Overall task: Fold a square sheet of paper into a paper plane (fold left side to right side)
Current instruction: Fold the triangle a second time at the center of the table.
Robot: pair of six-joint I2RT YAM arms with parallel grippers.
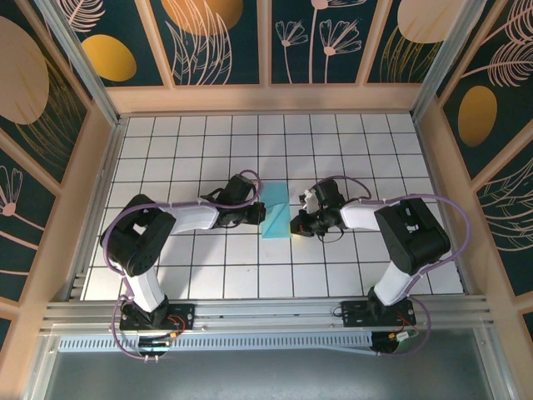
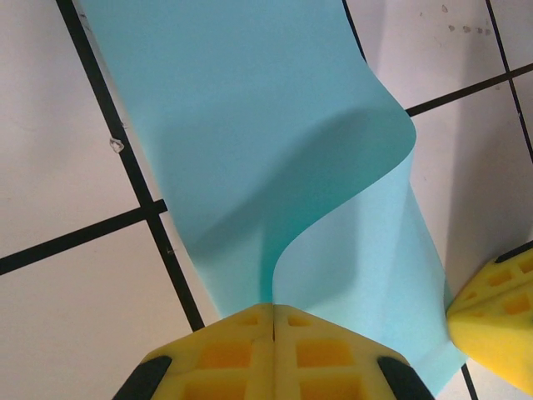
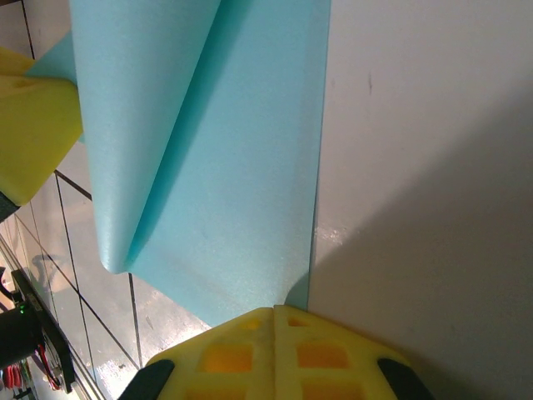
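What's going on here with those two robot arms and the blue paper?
Two arms are folding the square sheet of paper on the grid table. The left gripper is shut on one edge, curling it up and over. The right gripper, also shut, sits at the opposite edge, apparently pinning it. No crease yet.

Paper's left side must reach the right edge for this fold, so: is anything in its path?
Only the right tool, shut at the paper's near right corner, where the flap pinched by the left tool should land. The rest of the right half lies bare.
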